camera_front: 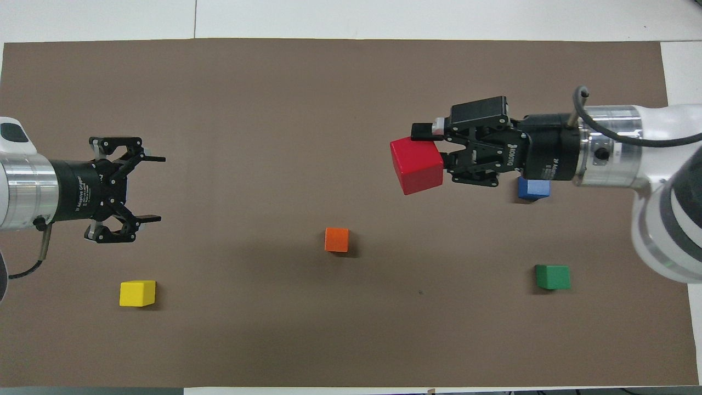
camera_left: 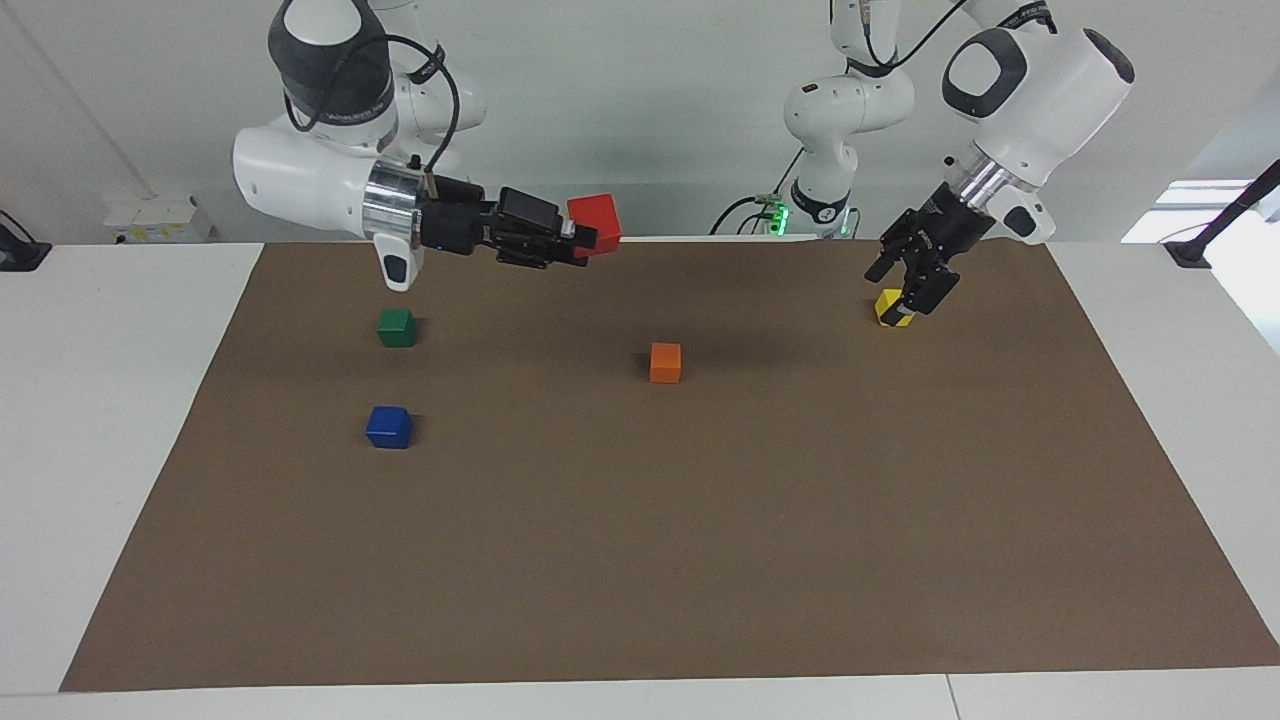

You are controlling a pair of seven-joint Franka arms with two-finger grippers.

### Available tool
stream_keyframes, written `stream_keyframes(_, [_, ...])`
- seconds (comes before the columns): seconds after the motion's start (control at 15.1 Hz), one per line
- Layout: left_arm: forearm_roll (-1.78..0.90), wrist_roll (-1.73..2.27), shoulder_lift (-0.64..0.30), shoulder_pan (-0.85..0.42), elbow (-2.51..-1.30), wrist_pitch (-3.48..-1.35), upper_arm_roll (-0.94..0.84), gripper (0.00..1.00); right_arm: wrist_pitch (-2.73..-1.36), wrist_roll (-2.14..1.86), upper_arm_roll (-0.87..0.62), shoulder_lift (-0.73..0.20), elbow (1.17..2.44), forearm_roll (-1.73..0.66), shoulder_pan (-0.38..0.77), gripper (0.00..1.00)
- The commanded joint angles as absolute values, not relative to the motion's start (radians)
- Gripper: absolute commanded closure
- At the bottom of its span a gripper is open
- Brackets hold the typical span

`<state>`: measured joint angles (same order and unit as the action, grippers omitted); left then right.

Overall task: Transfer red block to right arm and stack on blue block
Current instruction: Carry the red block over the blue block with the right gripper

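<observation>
The red block (camera_left: 594, 222) hangs in the air at the upper middle of the facing view, clamped at the fingertips of the right gripper (camera_left: 578, 238). In the overhead view the same cube (camera_front: 416, 165) sits right of centre, tilted slightly, with the gripper (camera_front: 439, 158) grasping it from the side. The right arm (camera_left: 320, 175) comes in from the upper left of the facing view and is held roughly level, well above the brown mat (camera_left: 700, 520).

The blue block (camera_left: 389, 427) rests on the mat at the left of the facing view, a little below mid-height. In the overhead view only part of it (camera_front: 533, 188) shows, peeking out beneath the right gripper's body, so that gripper is raised over it.

The green cube (camera_left: 397, 327) lies on the mat nearer to the robots than the blue block. The orange cube (camera_left: 665, 362) sits near the middle of the mat, apart from everything else.

At the upper right of the facing view the left gripper (camera_left: 912, 290) hangs with its fingers spread and holding nothing. It hovers over the mat above the yellow cube (camera_left: 890, 310), partly covering it in that view. In the overhead view this gripper (camera_front: 148, 189) shows at the left edge, with the yellow cube (camera_front: 137, 293) lower in the frame and fully visible.
</observation>
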<state>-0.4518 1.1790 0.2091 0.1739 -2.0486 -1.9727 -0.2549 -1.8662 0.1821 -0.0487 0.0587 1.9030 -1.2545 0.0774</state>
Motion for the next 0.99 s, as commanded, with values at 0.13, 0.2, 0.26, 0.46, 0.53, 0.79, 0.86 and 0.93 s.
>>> stream_keyframes(0.13, [-0.250,0.768,0.192,0.219,-2.013,-1.934,-0.262,0.00,-1.709,0.238,-0.055,0.114,1.832,-0.857,-0.047,1.00])
stream_keyframes(0.2, [-0.223,0.724,0.158,0.221,-1.975,-1.907,-0.262,0.00,-1.704,0.236,-0.055,0.114,1.813,-0.771,-0.055,1.00])
stream_keyframes(0.26, [-0.188,0.710,0.115,0.219,-1.921,-1.875,-0.262,0.00,-1.704,0.233,-0.055,0.114,1.792,-0.664,-0.057,1.00])
stream_keyframes(0.46, [-0.101,0.683,0.013,0.221,-1.788,-1.798,-0.264,0.00,-1.704,0.186,-0.057,0.112,1.781,-0.421,-0.058,1.00])
stream_keyframes(0.53, [-0.065,0.642,-0.024,0.215,-1.737,-1.761,-0.264,0.00,-1.703,0.160,-0.057,0.113,1.782,-0.364,-0.073,1.00])
stream_keyframes(0.79, [0.000,0.445,-0.135,0.201,-1.583,-1.661,-0.256,0.00,-1.713,0.084,-0.057,0.114,1.793,-0.137,-0.091,1.00])
stream_keyframes(0.86, [0.006,0.431,-0.143,0.199,-1.563,-1.651,-0.256,0.00,-1.724,0.083,-0.057,0.112,1.795,-0.091,-0.091,1.00])
stream_keyframes(0.93, [0.026,0.426,-0.152,0.184,-1.559,-1.651,-0.253,0.00,-1.750,0.084,-0.058,0.112,1.798,-0.043,-0.089,1.00])
